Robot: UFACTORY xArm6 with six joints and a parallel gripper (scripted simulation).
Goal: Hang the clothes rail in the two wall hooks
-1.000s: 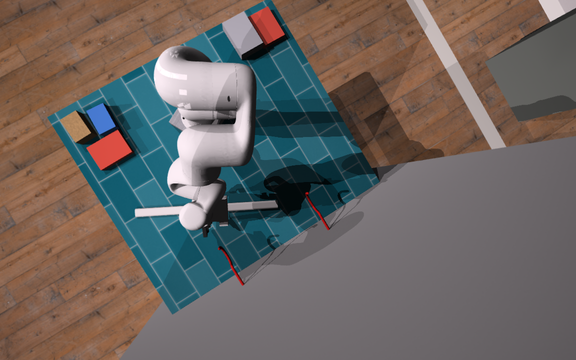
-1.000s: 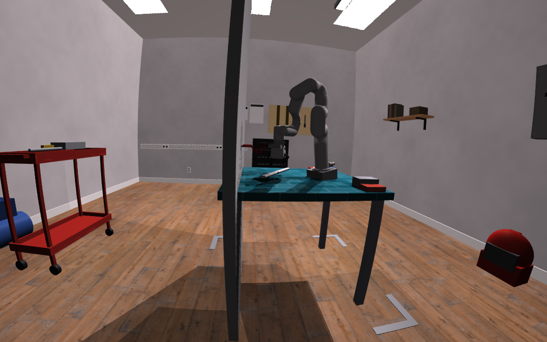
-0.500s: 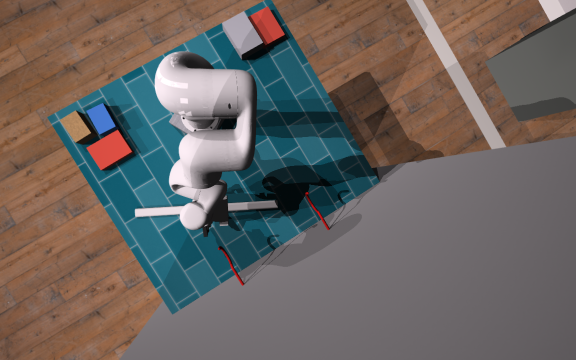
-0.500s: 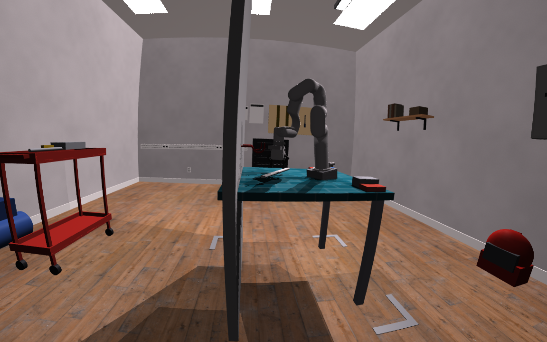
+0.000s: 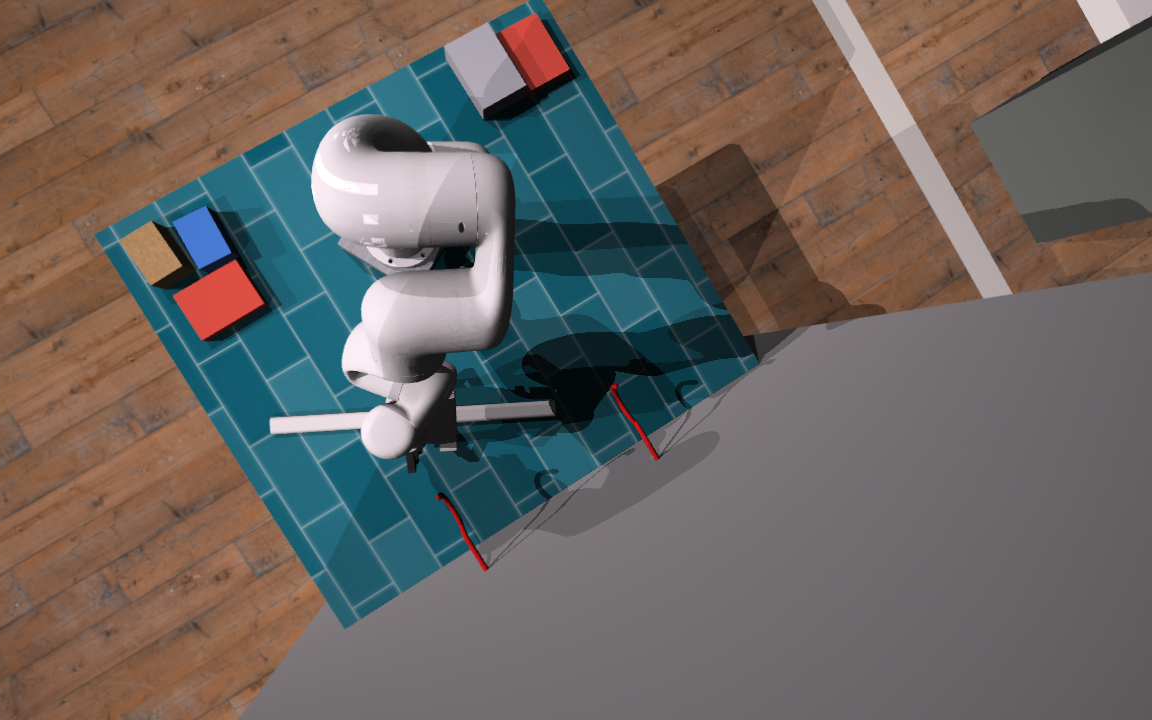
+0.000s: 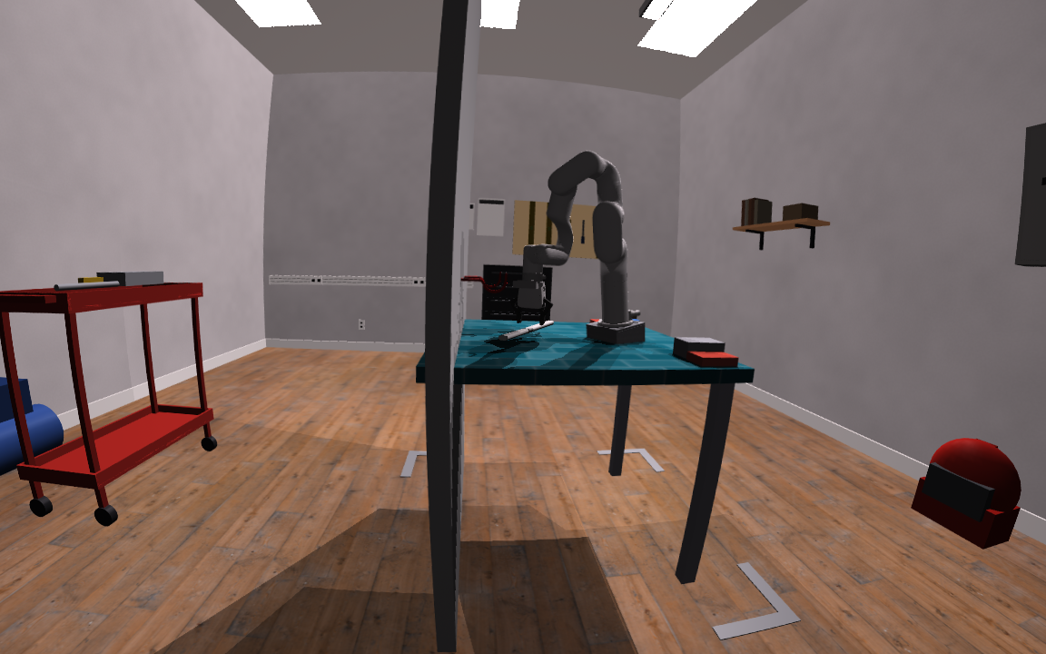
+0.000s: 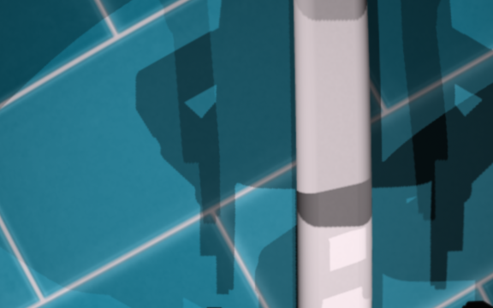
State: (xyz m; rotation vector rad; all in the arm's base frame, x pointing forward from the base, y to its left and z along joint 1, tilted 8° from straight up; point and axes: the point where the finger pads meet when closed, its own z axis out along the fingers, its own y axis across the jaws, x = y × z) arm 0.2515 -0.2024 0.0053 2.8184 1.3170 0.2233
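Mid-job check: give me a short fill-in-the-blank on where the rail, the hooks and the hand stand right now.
1. The clothes rail lies flat on the teal ____ table top.
2. The hand hovers over the rail with its fingers ____ and nothing between them.
3. The two wall hooks are ____ in colour.
4. The number of hooks carrying the rail is ____.

Missing words: tiled; open; red; zero

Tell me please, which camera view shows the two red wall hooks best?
The top view: both red hooks, one and the other, stick out from the grey wall over the table edge. The exterior view shows only a small red bit beside the wall edge. The wrist view shows none, just the rail.
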